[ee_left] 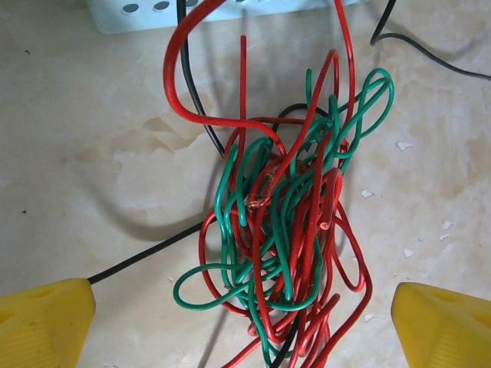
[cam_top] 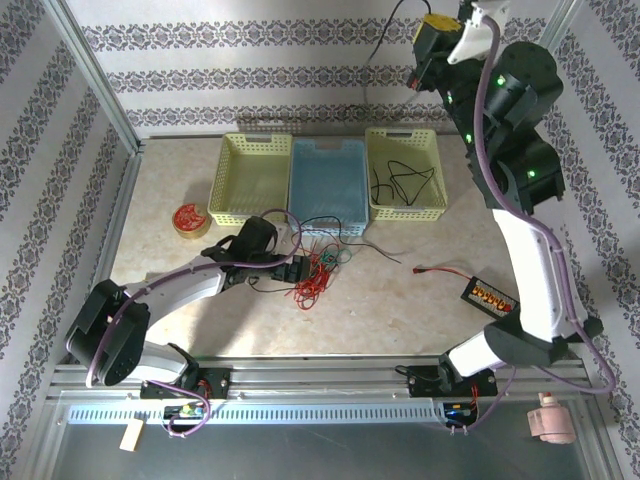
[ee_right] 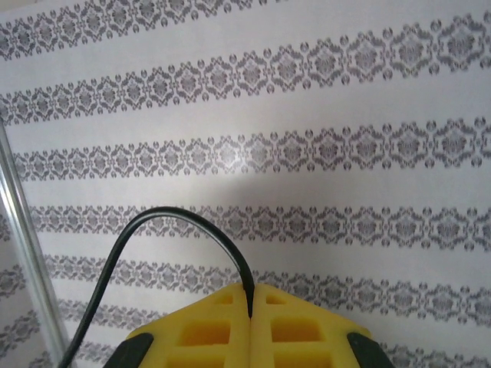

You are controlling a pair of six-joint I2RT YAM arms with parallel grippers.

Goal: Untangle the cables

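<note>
Several black cables (cam_top: 400, 182) already lie in the right-hand basket (cam_top: 405, 212). One more black strand (ee_right: 153, 222) is pinched in the clenched right tool (ee_right: 252, 307), held high. Red and green cables (ee_left: 284, 215) sit knotted on the marbled bench (cam_top: 400, 300), ungrasped between the jaws of the released left tool (ee_left: 244, 322), so most work is left. Striped wallpaper (ee_right: 307, 115) lines the enclosure.

The cables (cam_top: 318, 268) lie mid-frame on the table (cam_top: 400, 300)
Three baskets (cam_top: 328, 190) in a row above; several cables (cam_top: 392, 180) in the rightmost; disc (cam_top: 190, 218) at left
</note>
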